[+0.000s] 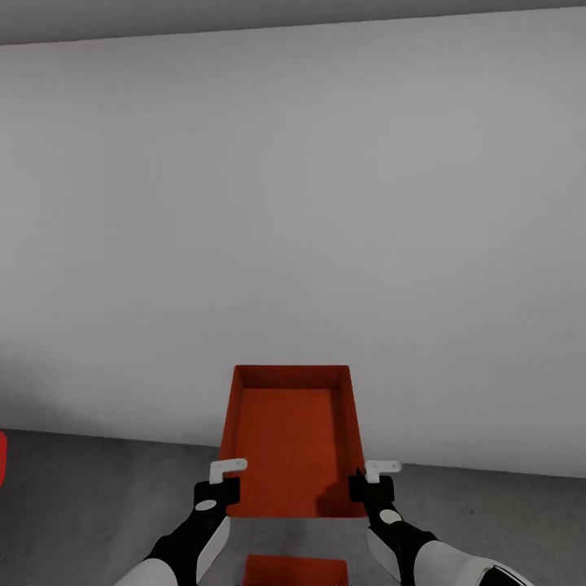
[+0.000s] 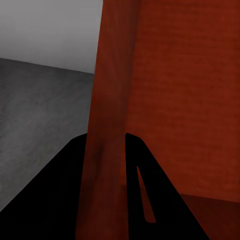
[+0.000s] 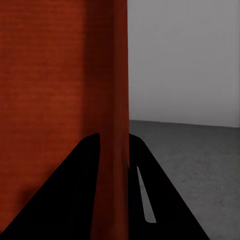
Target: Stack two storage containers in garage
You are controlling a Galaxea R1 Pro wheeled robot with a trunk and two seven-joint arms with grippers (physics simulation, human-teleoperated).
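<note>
**Container carried by both side walls above the garage floor**

The robot holds one orange-red container [image 1: 293, 439] in the air before a plain pale wall [image 1: 293, 203], above the dark grey floor [image 1: 98, 496]. The left pincer [image 1: 220, 478] is clamped on the left side wall near the robot's end, and the right pincer [image 1: 373, 480] likewise on the right wall. In each wrist view a thin red wall runs between the dark fingers. A second container [image 1: 295, 571] lies on the floor below, partly cut off by the frame. The box looks light and stiff, but its thin, smooth walls may flex or slip, so paired grips on opposite walls suit it.
</note>
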